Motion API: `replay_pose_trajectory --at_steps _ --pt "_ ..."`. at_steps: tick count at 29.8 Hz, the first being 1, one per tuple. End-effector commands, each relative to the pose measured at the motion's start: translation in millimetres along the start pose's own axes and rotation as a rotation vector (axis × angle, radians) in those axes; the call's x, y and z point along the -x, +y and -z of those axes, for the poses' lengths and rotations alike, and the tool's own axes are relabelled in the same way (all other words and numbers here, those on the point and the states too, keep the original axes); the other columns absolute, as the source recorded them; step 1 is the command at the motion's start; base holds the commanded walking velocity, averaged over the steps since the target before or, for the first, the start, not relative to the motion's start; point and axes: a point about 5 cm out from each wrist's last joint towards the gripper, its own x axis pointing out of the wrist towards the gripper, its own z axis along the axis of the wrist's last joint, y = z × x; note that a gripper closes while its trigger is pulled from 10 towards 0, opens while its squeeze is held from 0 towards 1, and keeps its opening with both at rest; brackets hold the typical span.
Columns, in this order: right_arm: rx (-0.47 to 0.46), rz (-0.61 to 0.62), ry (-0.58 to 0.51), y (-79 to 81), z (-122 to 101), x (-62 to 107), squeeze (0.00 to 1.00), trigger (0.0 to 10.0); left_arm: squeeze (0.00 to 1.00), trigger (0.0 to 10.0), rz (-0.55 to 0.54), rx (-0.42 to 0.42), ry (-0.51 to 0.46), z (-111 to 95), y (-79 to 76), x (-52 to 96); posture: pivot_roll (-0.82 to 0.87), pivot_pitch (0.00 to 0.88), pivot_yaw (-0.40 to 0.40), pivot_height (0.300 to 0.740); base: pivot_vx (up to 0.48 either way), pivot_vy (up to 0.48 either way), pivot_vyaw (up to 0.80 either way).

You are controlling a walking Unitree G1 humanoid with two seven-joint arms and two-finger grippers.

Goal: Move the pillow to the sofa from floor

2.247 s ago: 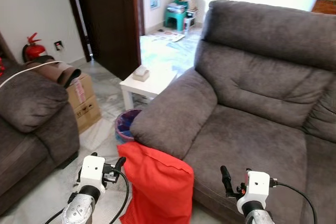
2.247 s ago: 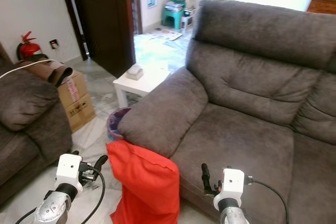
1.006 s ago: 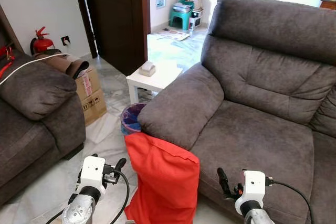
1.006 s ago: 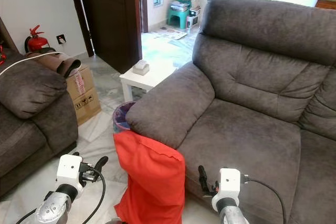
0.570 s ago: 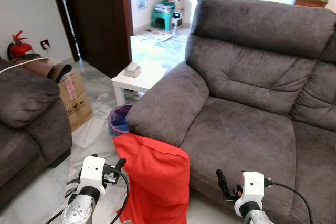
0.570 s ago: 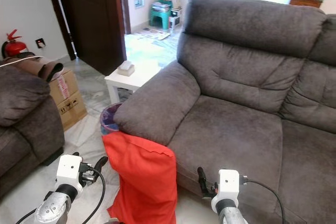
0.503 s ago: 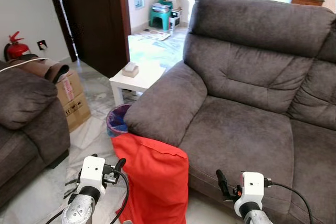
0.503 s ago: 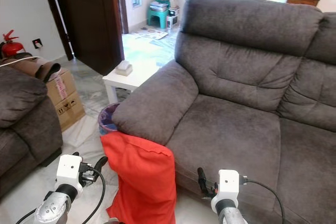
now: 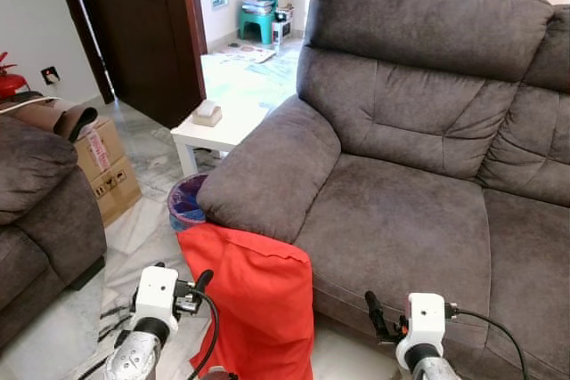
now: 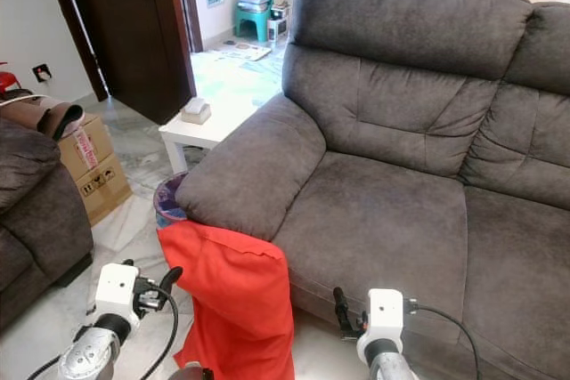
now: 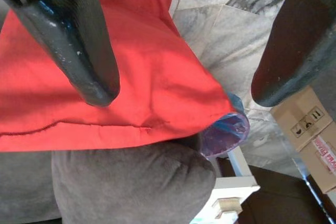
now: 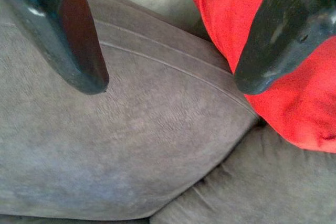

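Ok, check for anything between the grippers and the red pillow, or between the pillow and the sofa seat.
Nothing visible blocks either path. The red pillow stands on the floor against the sofa armrest, between the left gripper and right gripper, both with open jaws. The seat cushion is bare.

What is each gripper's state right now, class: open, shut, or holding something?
Left gripper: open, empty, facing the red fabric pillow.
Right gripper: open, empty, over the grey fabric sofa.
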Motion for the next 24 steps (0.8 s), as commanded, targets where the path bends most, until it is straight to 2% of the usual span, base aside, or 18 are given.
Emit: replay_pose_trajectory --at_steps 1,8,24 --pt "-0.005 0.007 -0.007 -0.6 -0.8 -0.3 0.00 10.0 0.00 10.0 -0.004 -0.002 0.006 -0.1 2.8 0.8 0.00 0.033 0.024 0.607 0.000 0.000 0.00" --pt "0.016 -0.006 -0.013 -0.3 -1.8 -0.2 0.00 10.0 0.00 10.0 -0.004 -0.002 0.009 0.2 2.5 0.7 0.00 0.032 0.024 0.607 0.000 0.000 0.00" --pt "0.007 -0.017 -0.030 1.3 -2.9 0.0 0.00 10.0 0.00 10.0 0.004 -0.009 0.012 0.4 1.9 1.0 0.00 0.033 0.025 0.607 0.000 0.000 0.80"
